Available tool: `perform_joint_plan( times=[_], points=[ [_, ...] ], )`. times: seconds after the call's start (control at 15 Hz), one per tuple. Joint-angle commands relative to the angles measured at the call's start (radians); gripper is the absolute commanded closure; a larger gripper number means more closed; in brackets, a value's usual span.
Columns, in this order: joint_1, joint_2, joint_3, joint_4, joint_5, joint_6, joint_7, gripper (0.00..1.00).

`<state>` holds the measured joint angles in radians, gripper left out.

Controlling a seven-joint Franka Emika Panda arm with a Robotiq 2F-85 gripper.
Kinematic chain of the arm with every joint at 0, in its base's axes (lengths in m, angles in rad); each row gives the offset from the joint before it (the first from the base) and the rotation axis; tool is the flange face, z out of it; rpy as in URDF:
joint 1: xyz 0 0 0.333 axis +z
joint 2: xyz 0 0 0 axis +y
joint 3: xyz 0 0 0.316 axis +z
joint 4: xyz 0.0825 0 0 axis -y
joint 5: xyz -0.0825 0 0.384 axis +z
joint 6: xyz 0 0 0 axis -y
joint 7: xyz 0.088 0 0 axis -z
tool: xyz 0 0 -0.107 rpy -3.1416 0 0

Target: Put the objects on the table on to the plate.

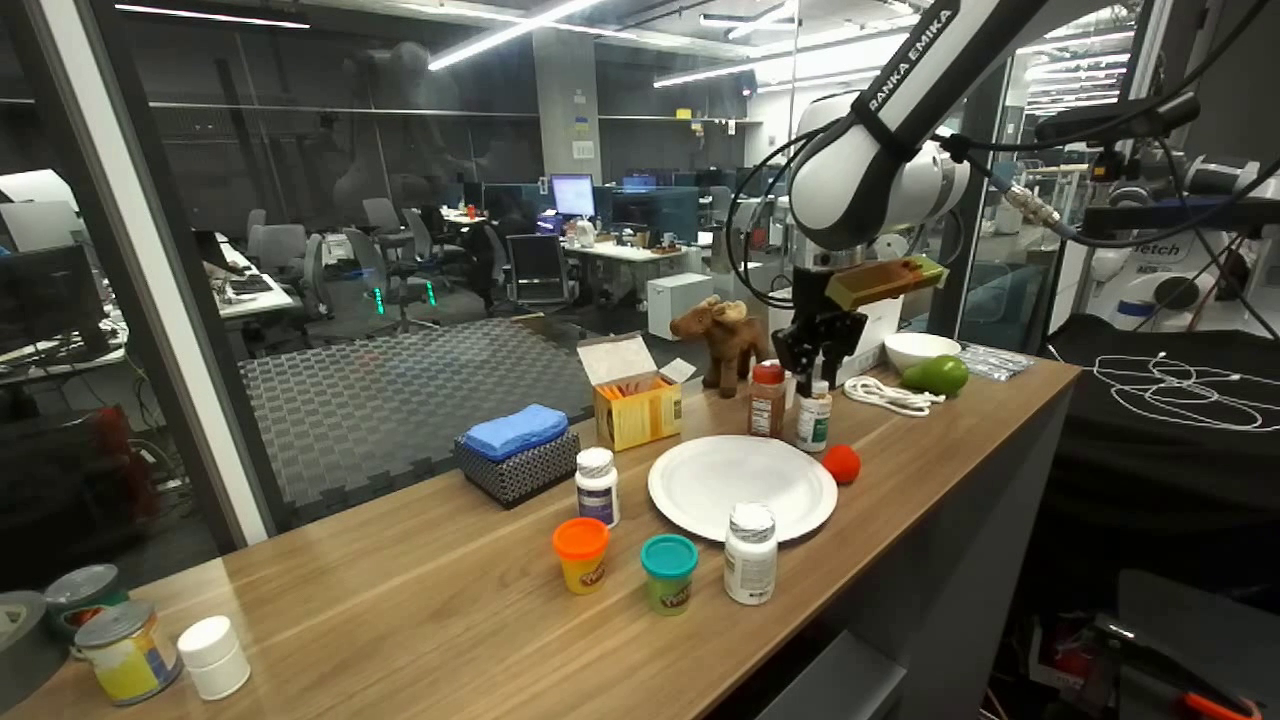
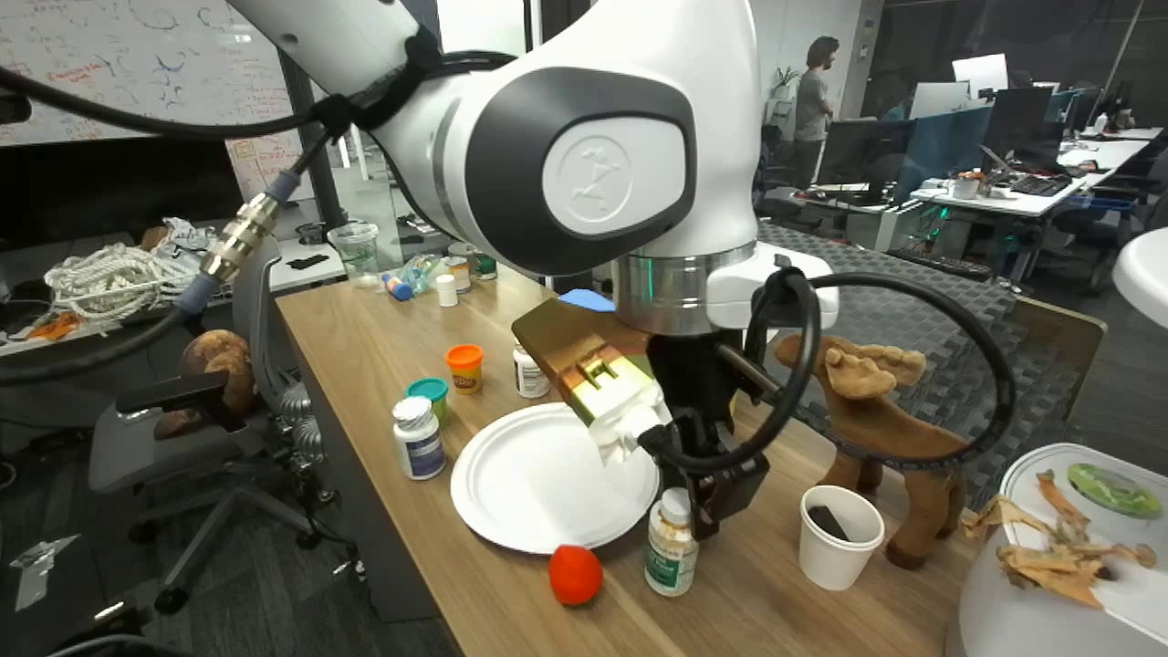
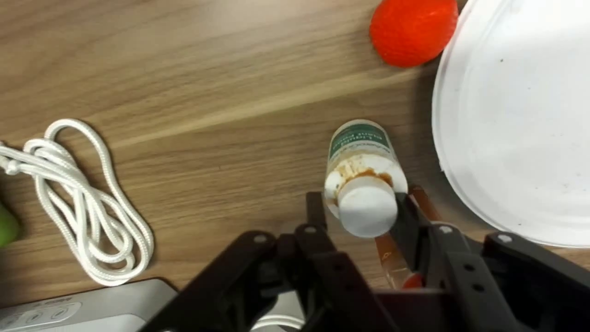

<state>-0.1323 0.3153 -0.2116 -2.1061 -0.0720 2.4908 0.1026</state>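
Observation:
A small white-capped bottle with a green label (image 1: pixel 815 422) stands upright on the table beside the white plate (image 1: pixel 742 482); it also shows in the other exterior view (image 2: pixel 671 552) and the wrist view (image 3: pixel 368 207). My gripper (image 3: pixel 362 207) is open, with its fingers on either side of this bottle's top; a gap shows at the left finger. A red round object (image 2: pixel 575 575) sits near the plate's rim. A red-capped spice bottle (image 1: pixel 767 405) stands close by, partly hidden in the wrist view. White bottles (image 1: pixel 750 555) (image 1: pixel 597 490) and orange-lidded (image 1: pixel 581 555) and teal-lidded tubs (image 1: pixel 669 572) stand around the plate.
A brown plush animal (image 1: pixel 735 345), a yellow box (image 1: pixel 638 412) and a blue cloth (image 1: pixel 517 430) on a dark box line the back edge. White cord (image 3: pixel 92 203), a green fruit (image 1: pixel 938 375), a white bowl (image 1: pixel 920 349) and a paper cup (image 2: pixel 839 538) are near the arm.

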Motion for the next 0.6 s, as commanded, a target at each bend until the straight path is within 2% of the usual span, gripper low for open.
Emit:
perform_joint_plan(
  times=[0.0, 0.07, 0.13, 0.27, 0.53],
  points=[
    [-0.005, -0.022, -0.003, -0.001, -0.013, -0.012, 0.013, 0.88],
    [-0.010, -0.025, 0.003, -0.003, 0.000, -0.019, -0.002, 0.91],
    [-0.009, -0.028, 0.004, -0.005, -0.002, -0.028, -0.004, 0.86],
    [0.001, -0.041, -0.003, -0.003, -0.021, -0.054, 0.014, 0.87],
    [0.025, -0.092, -0.001, 0.047, -0.070, -0.214, 0.030, 0.89]
  ],
)
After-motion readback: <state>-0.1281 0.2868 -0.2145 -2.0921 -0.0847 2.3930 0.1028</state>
